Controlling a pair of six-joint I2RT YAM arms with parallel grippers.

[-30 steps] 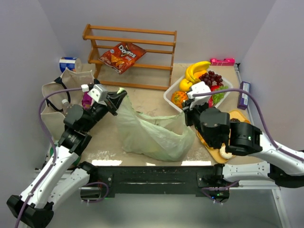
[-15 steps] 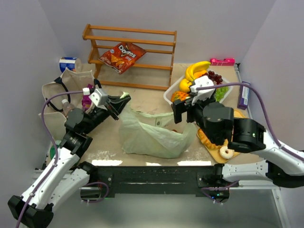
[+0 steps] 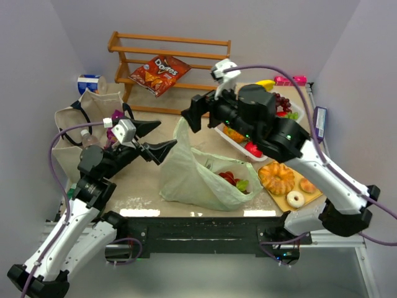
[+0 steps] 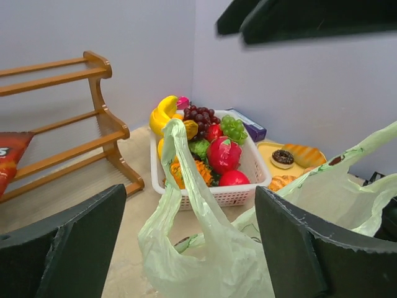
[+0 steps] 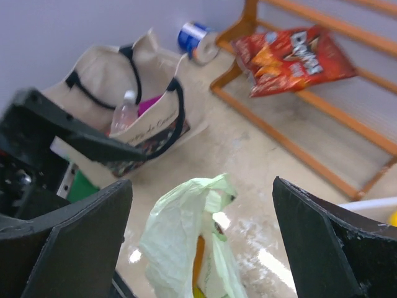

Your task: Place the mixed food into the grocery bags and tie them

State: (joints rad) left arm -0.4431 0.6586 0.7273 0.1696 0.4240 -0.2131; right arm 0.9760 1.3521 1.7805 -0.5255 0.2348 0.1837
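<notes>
Right gripper (image 3: 197,112) has risen off the green bag (image 3: 198,180), fingers wide apart, empty. Left gripper (image 3: 158,138) also gapes empty around the bag's raised handle (image 3: 182,129); tying looks not yet begun.

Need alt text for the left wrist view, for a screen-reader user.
A pale green plastic bag stands between the open fingers of the left end effector, one handle loop sticking up, not clamped. Behind it sits a white basket of toy fruit, a wooden rack to its left and a yellow tray of pastries to its right.
</notes>
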